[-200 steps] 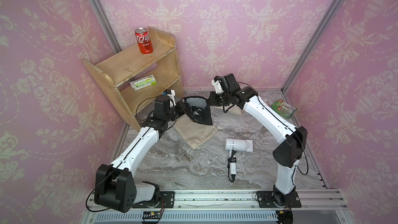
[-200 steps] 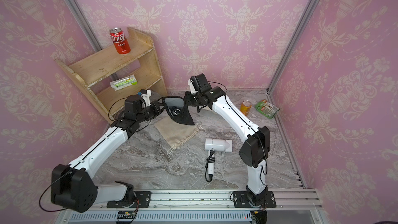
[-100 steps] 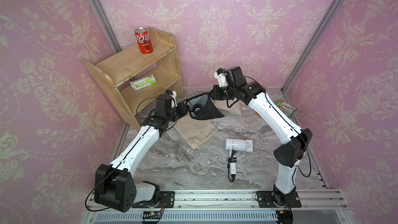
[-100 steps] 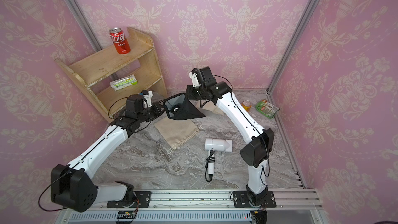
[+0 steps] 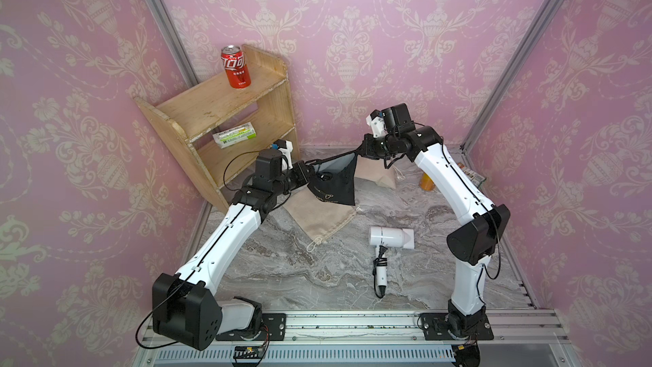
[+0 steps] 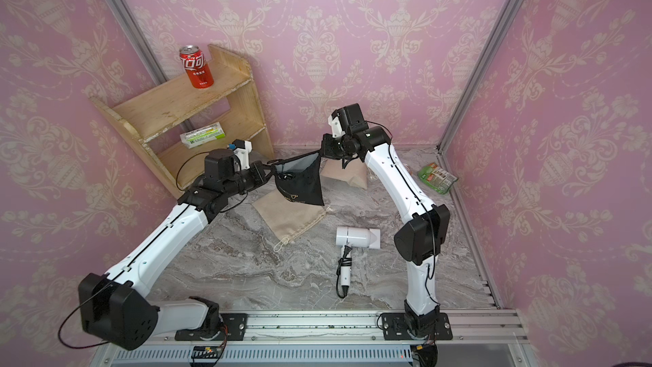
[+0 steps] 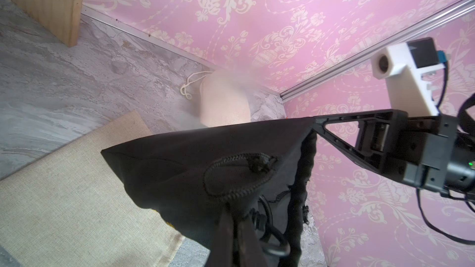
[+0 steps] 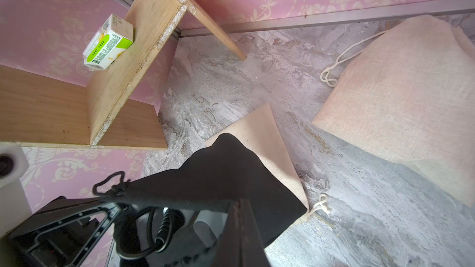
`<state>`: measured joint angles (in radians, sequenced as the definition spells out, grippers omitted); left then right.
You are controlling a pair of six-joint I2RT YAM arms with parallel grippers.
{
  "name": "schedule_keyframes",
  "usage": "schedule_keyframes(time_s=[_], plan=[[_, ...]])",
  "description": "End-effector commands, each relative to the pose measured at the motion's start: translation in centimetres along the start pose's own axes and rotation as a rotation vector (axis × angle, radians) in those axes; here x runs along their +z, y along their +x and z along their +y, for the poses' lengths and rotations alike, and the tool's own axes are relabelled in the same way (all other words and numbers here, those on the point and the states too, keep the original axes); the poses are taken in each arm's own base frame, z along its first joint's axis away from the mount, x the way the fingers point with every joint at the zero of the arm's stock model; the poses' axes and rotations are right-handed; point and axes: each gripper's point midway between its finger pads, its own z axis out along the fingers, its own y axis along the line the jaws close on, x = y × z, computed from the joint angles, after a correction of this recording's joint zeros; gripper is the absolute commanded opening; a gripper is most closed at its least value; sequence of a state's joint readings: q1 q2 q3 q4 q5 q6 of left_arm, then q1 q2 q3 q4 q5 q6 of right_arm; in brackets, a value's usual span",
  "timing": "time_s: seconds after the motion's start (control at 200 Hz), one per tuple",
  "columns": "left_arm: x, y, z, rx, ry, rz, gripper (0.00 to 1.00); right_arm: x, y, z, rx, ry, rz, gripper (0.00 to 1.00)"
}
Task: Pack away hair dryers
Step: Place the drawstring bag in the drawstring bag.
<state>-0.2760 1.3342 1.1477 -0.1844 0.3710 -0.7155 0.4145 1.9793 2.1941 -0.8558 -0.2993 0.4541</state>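
- Step in hand, as I judge it: drawing shut the black pouch (image 5: 333,185), hung taut above the counter (image 5: 317,270) at mid-frame in both top views.
- Left fingers (image 5: 307,175) are clamped on one side of its mouth, and right fingers (image 5: 364,150) are clamped on the opposite side.
- Inside it, the right wrist view shows a coiled cord (image 8: 159,227) and a white body, likely a packed dryer (image 8: 203,227).
- The white dryer (image 5: 390,237) lies loose on the counter at lower centre.
- The flat beige pouch (image 5: 319,220) beneath looks empty. The puffed beige pouch (image 5: 375,176) behind hides its contents.
- Next: pull the mouth closed, set the pouch down, then open the flat pouch for the loose dryer.
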Motion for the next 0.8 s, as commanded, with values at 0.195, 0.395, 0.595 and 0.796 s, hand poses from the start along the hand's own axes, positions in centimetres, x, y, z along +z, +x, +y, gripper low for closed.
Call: schedule_keyframes(time_s=[0.195, 0.395, 0.595, 0.796], plan=[[0.0, -1.5, 0.2, 0.036, -0.03, -0.029, 0.0, 1.0, -3.4, -0.4, -0.062, 0.013, -0.086, 0.0], [1.6, -1.5, 0.8, 0.039, -0.037, -0.011, 0.0, 1.9, -5.5, 0.2, -0.134, -0.003, -0.131, 0.0], [3.3, -1.7, 1.5, 0.048, -0.049, 0.007, 0.0, 2.9, -7.3, 1.1, -0.198, -0.043, -0.186, 0.0], [4.6, -1.0, 3.0, 0.047, -0.076, 0.031, 0.0, 3.8, -7.7, 1.6, -0.28, -0.074, -0.203, 0.0]])
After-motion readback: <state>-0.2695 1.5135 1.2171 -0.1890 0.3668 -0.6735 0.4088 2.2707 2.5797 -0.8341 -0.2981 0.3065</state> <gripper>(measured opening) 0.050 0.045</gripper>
